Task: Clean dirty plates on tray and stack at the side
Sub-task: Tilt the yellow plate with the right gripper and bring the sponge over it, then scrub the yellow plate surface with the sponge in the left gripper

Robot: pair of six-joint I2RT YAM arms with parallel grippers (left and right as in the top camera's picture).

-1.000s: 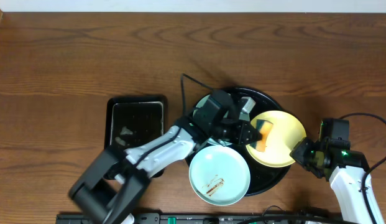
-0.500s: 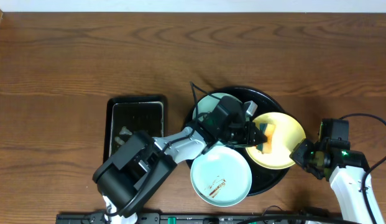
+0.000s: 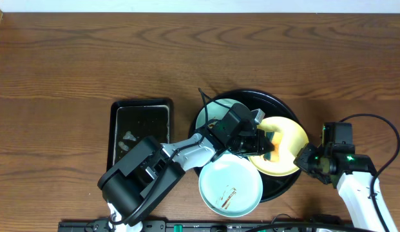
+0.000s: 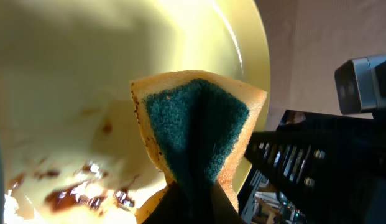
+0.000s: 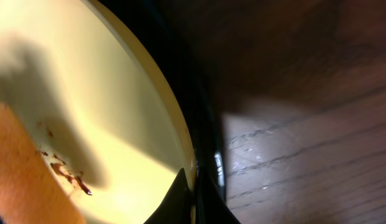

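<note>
A large round glossy black tray (image 3: pixel 285 105) with a raised rim sits on the brown wooden table (image 3: pixel 90 58) and holds three small round plates. The pale yellow plate (image 3: pixel 291 132) lies tilted at the tray's right side. The right gripper (image 3: pixel 307 158) pinches its right rim, and the right wrist view shows the fingers (image 5: pixel 180 196) closed on that edge. The left gripper (image 4: pixel 196 200) is clamped on a folded yellow sponge with a green scouring face (image 4: pixel 199 121), pressed against the yellow plate's inner surface. Brown sauce smears (image 4: pixel 74 196) lie just beside the sponge. A pale blue plate (image 3: pixel 230 187) with a brown smear (image 3: pixel 227 195) overhangs the tray's front rim. A second pale blue plate (image 3: pixel 214 115) lies at the rear left, partly under the left arm. Left of the round tray, a smaller rectangular black tray (image 3: pixel 142 102) holds a few pale bits too small to identify.
</note>
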